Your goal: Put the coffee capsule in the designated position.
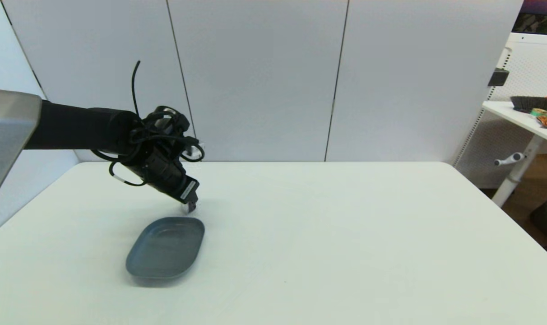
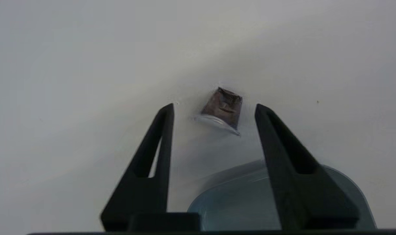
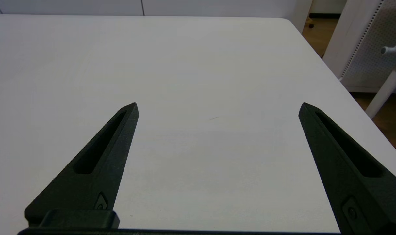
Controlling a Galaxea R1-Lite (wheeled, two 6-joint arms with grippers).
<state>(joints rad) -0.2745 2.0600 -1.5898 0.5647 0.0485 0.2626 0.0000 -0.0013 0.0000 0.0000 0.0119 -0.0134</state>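
Right gripper (image 3: 217,107) parked low over bare table (image 3: 198,65), jaws wide, holding nothing. Left gripper (image 2: 214,109) tilted down just past the dish (image 1: 165,247) far rim, jaws partly open. Capsule (image 2: 222,109) lies on its side on the table below the fingertips, untouched, outside the dish.

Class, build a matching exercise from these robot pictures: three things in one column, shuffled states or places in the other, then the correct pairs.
Things:
1. coffee capsule
2. grey dish
3. right end effector

States or places:
A. open wide over bare table, nothing between its fingers
B. lying on the table beyond the open left end effector, not gripped
C. on the table nearer the robot than the capsule, nothing in it

Pairs: 1-B, 2-C, 3-A
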